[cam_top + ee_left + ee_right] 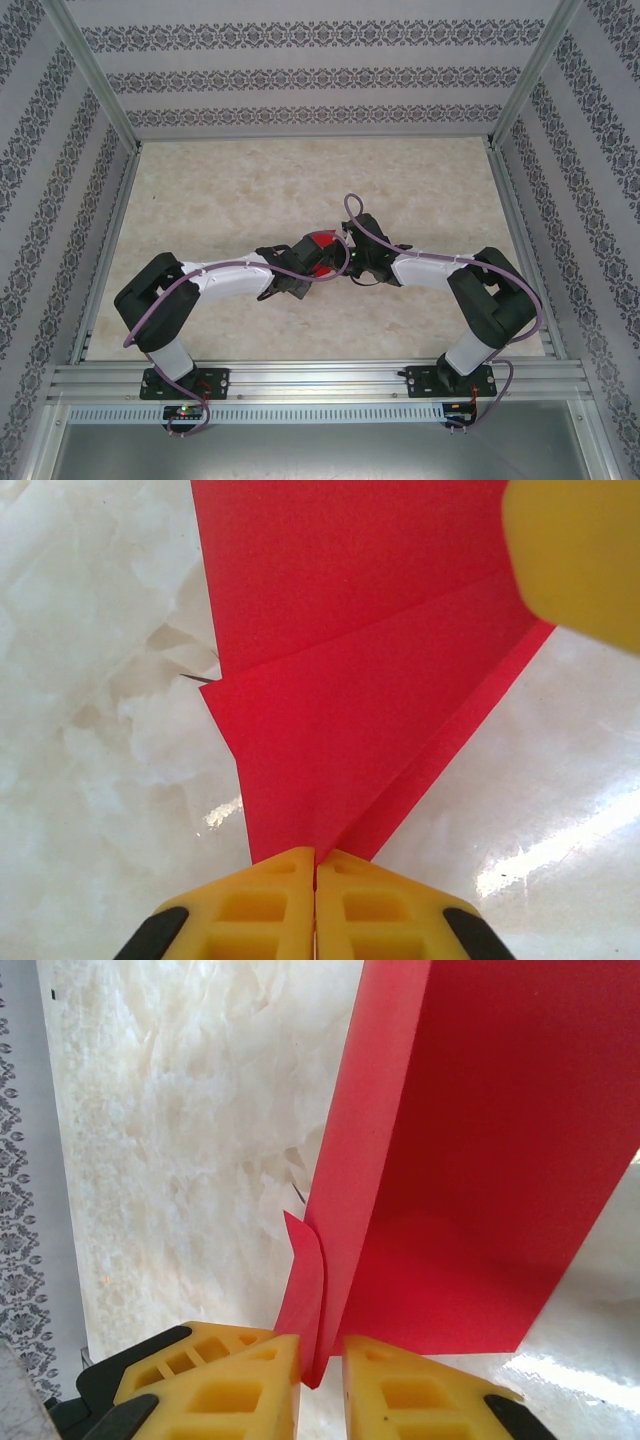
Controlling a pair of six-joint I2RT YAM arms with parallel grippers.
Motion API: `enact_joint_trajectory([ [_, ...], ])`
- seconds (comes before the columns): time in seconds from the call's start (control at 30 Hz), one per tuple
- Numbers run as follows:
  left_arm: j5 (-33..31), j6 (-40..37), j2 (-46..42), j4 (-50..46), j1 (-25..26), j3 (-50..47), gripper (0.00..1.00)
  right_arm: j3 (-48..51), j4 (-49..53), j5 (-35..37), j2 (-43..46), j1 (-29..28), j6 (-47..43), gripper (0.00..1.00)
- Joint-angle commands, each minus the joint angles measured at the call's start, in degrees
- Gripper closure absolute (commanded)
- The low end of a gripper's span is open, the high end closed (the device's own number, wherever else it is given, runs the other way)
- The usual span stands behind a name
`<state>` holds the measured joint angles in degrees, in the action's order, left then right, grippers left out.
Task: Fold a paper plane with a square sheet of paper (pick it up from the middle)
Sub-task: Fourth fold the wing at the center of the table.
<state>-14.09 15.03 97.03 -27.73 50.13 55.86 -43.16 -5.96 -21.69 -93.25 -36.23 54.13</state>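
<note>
Pinching the narrow end of the red paper [350,680] at 6 o'clock in its wrist view, near the middle of the table [200,200], the left gripper [315,858] is clamped shut; the right gripper [322,1348], jaws parted around the fold, should probably close squarely and crease without tugging sideways

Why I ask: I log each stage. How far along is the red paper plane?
Partway. Done: the thin red paper sheet already carries diagonal creases that converge to a point. In hand: the left pincer is shut on that point, and the right pincer has its fingers slightly apart around another edge, above the pale marbled tabletop. Left: no narrow dart yet; one broad panel is unfolded.
</note>
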Motion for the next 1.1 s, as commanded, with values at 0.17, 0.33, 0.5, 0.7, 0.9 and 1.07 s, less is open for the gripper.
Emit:
enact_joint_trajectory([
  [0.17,7.1,1.8,-2.2,4.2,-0.6,-2.3,0.96,2.6,3.1,3.2,7.7,1.9,-1.5,0.69],
  [0.33,17.3,4.2,-5.0,8.5,-4.4,-5.6,0.97,7.2,6.0,6.2,15.6,3.1,-2.4,0.6],
  [0.5,25.6,6.3,-6.6,12.1,-8.1,-8.8,0.97,10.4,6.9,5.8,19.9,3.5,-2.6,0.63],
  [0.7,37.1,10.8,-8.3,18.6,-12.9,-13.7,0.96,10.4,6.7,5.2,20.1,2.2,-2.5,0.67],
  [0.9,44.2,13.5,-9.1,22.4,-17.4,-16.9,0.96,7.6,6.3,5.1,17.7,-0.2,-2.8,0.69],
  [1.07,48.6,16.4,-9.1,25.8,-20.4,-19.0,0.96,3.5,6.1,4.1,13.3,-2.2,-3.7,0.71],
])
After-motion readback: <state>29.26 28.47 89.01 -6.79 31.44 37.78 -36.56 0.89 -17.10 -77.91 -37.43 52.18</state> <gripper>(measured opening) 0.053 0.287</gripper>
